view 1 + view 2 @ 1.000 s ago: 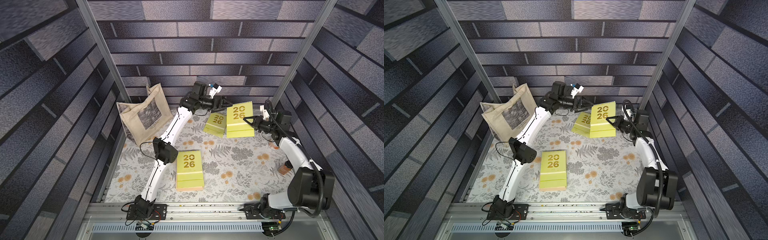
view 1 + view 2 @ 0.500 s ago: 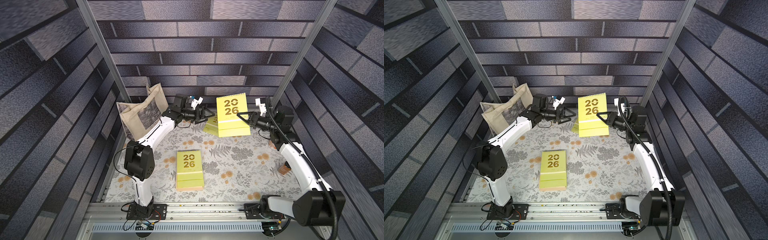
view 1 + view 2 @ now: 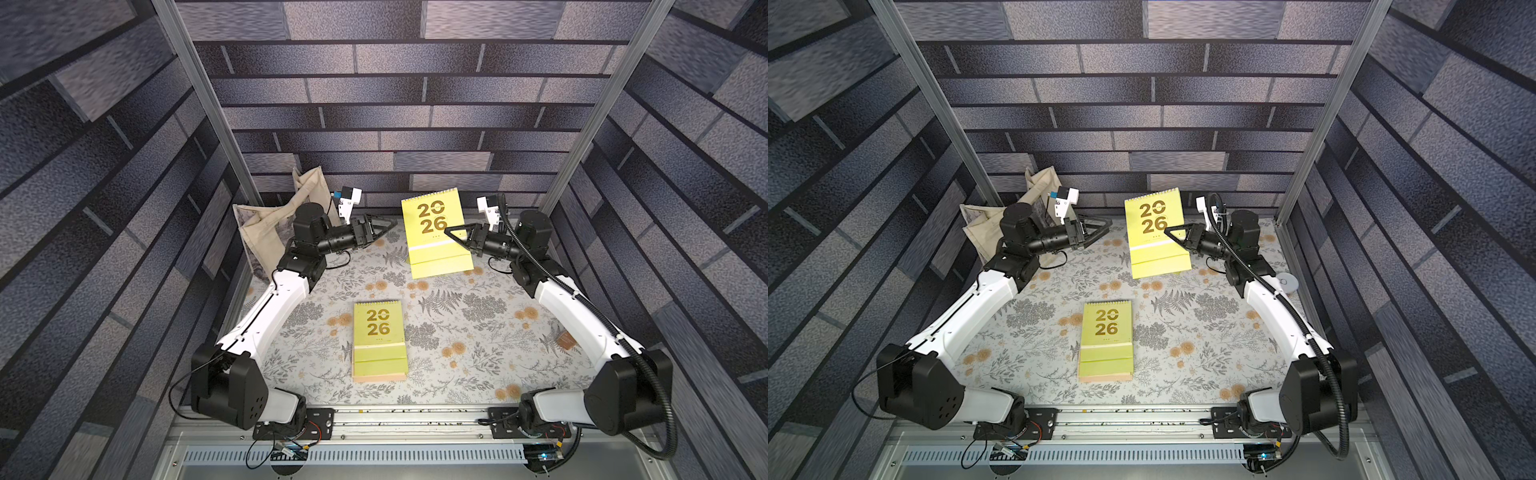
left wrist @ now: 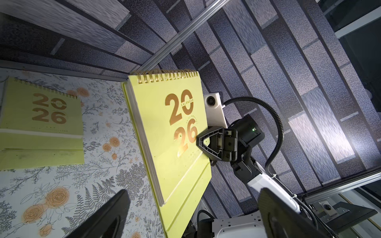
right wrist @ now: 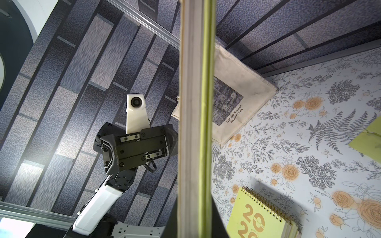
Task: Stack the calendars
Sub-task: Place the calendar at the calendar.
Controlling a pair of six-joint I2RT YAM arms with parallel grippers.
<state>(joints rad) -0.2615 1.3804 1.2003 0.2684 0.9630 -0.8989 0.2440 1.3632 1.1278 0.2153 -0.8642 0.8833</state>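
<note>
One green calendar (image 3: 434,259) is clamped aloft, back middle, by the right gripper (image 3: 449,232) for stacking; left gripper (image 3: 383,227) spread empty.

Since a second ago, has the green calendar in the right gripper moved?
Yes. The held calendar has risen off the floral tabletop, tilting up toward the back wall, while the front stack stayed put.

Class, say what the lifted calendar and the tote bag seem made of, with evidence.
The lifted calendar: likely matte card cover over paper pages, layered edge visible, shiny gold wire coil. The tote bag: probably cream canvas cloth; it creases, with hemmed edges.
</note>
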